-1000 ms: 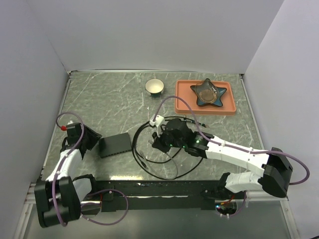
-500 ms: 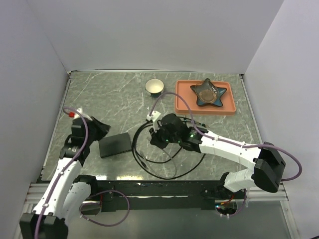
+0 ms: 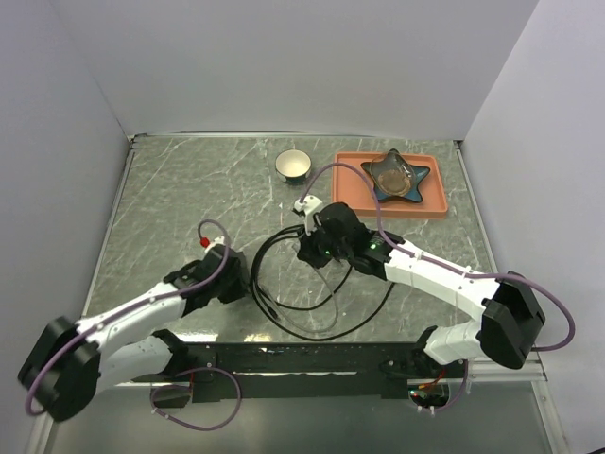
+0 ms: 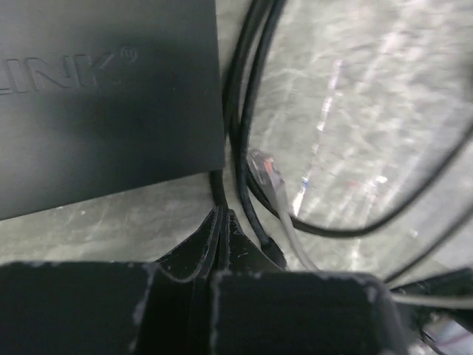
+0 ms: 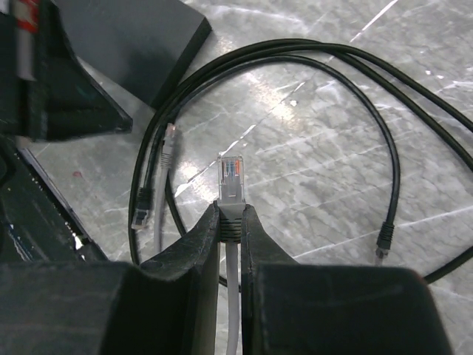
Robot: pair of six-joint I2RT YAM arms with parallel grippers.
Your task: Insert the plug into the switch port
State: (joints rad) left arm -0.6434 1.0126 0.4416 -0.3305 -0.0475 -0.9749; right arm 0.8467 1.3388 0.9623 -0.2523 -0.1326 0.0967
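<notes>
My right gripper (image 5: 230, 216) is shut on the grey boot of a grey cable's plug (image 5: 230, 176). Its clear tip points forward, above the table. The black switch (image 5: 140, 37) lies ahead and to the left of it, well apart. In the top view the right gripper (image 3: 307, 253) hovers over the cable loops. My left gripper (image 3: 236, 276) reaches over the switch there and hides most of it. From the left wrist, the switch's top (image 4: 103, 96) fills the upper left. The left gripper (image 4: 219, 216) is shut just off its near corner, beside a black cable (image 4: 244, 111).
Black cables (image 3: 312, 326) loop over the table's middle. Loose ends lie about: a grey plug (image 4: 267, 171) and black plugs (image 5: 140, 211) (image 5: 384, 240). At the back stand a small cup (image 3: 294, 165) and an orange tray (image 3: 345, 194) holding a star-shaped dish (image 3: 397, 176).
My left arm has swung from the table's left side over the switch, and its gripper has shut. The right gripper has shifted slightly away from the near edge, still holding the plug.
</notes>
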